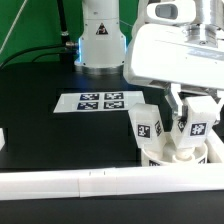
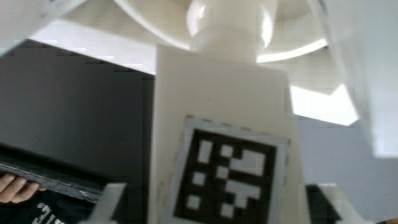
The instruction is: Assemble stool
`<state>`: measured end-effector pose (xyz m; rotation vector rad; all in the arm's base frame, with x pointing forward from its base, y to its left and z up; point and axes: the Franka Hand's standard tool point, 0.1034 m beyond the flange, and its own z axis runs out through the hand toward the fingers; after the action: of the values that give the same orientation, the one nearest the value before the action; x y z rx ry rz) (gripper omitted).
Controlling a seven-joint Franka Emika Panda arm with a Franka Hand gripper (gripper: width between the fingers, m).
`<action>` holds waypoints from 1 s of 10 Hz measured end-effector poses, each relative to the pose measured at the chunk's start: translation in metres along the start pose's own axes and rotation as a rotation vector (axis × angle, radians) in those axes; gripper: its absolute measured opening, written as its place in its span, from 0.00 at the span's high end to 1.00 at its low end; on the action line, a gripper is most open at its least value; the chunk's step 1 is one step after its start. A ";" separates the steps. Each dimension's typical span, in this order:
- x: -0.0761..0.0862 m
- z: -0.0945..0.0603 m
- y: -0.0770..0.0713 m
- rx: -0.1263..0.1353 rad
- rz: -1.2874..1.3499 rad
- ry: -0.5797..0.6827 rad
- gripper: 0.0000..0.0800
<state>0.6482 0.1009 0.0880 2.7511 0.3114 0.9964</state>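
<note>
Gripper (image 1: 195, 110) hangs with jaws closed on one tagged leg (image 2: 222, 130) upright on the round seat (image 1: 180, 156), beside a second leg (image 1: 146, 124), at the counter's near edge toward the exterior view's right.

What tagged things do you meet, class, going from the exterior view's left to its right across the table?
marker board → first stool leg → second stool leg
</note>
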 end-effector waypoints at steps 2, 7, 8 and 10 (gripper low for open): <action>0.001 0.001 0.000 -0.001 0.001 0.000 0.59; 0.003 0.002 0.001 -0.005 0.010 0.005 0.59; 0.003 0.002 0.001 -0.005 0.009 0.004 0.59; 0.003 0.002 0.001 -0.005 0.008 0.004 0.59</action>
<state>0.6522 0.1003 0.0885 2.7489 0.2989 1.0028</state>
